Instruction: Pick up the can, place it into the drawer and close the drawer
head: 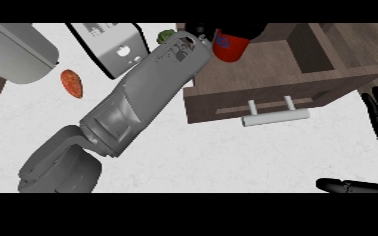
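The wooden drawer (310, 75) is the biggest thing and serves here as the landmark; it stands open, its front panel with the pale bar handle (275, 118) turned toward the robot, and its dark inside visible behind that panel. The left forearm (140, 100) comes next in size; it runs slanting from the lower left up to the drawer's left corner, so the wrist ends just at the drawer's edge. To the left of the drawer, further away on the white counter (221, 160), stand a grey appliance (26, 52) and a toaster-like box (111, 47); a small orange-red food piece (71, 83) lies below the appliance, and something green (165, 36) shows beside the wrist.

The red can (230, 44) hangs over the drawer's left rear part, its long axis roughly upright and a little tilted; it is at the end of the left arm, so the left hand (198, 30) is much the nearer one. That hand seems to be clasped around the can, though only a small dark part of it shows. In my judgement the can must go down and slightly right into the compartment.

The right hand (347, 185) rests at the lower right, below the drawer, fingers relaxed.
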